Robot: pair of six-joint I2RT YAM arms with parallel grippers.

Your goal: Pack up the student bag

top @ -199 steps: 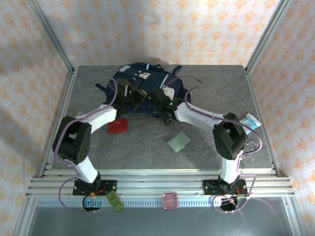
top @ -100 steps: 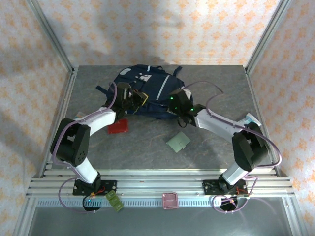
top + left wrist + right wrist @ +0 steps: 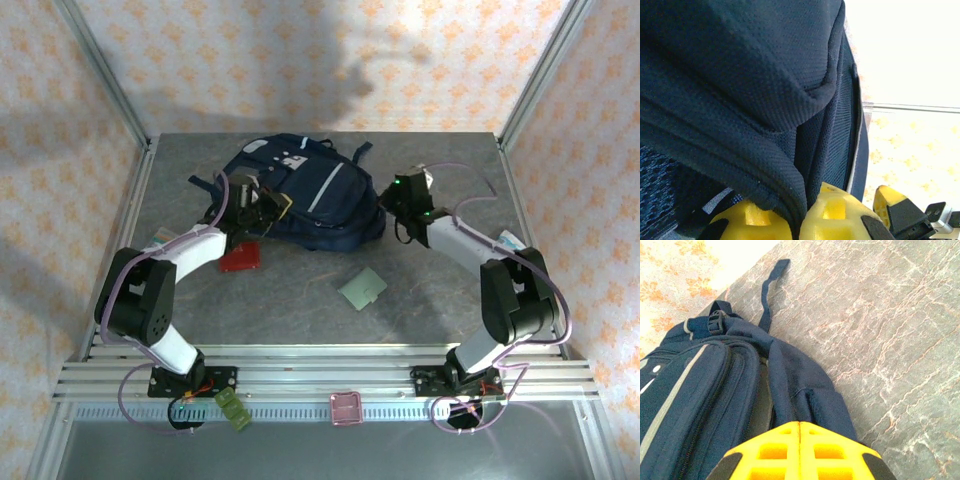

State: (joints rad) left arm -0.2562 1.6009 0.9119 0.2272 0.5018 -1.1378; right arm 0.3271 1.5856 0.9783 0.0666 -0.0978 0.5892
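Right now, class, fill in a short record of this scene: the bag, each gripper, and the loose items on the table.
bag: student bag, navy with pale stripes, lying at the far middle of the table
left gripper: shut on a fold of the bag's fabric
right gripper: shut, at the bag's right edge; whether it pinches fabric is unclear
loose items: red flat item and green square, on the table, outside the bag
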